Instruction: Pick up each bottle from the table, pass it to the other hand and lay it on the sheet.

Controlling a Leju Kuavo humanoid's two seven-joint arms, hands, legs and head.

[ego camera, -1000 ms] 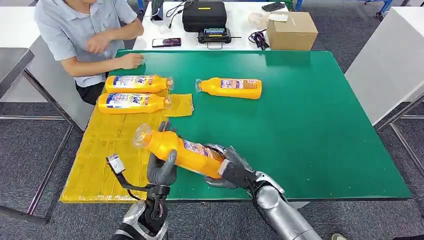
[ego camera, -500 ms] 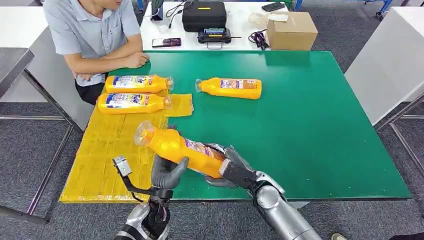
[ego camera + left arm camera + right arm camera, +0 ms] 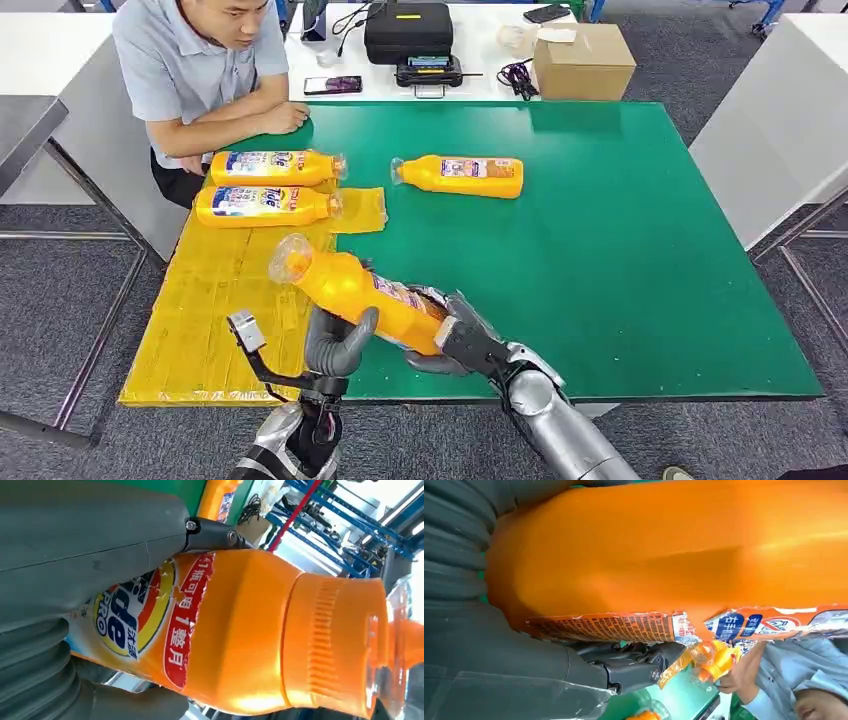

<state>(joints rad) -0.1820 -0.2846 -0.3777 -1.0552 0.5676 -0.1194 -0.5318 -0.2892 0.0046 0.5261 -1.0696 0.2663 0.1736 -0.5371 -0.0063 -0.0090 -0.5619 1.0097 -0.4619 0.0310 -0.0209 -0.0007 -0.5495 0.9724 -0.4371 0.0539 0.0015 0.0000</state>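
It was a lab or test workshop: grey carpet (image 3: 640, 60), a green-topped work surface (image 3: 620, 250), a white bench (image 3: 480, 75) carrying a black equipment case (image 3: 408, 30), cables (image 3: 517, 77) and a cardboard box (image 3: 583, 62), and blue metal racking (image 3: 350, 525) nearby.

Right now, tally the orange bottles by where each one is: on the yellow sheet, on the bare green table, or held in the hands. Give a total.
On the yellow sheet: 2, the far bottle and the near bottle
On the bare green table: 1, the lone bottle
Held up by the left hand and right hand: 1, the held bottle
Total: 4
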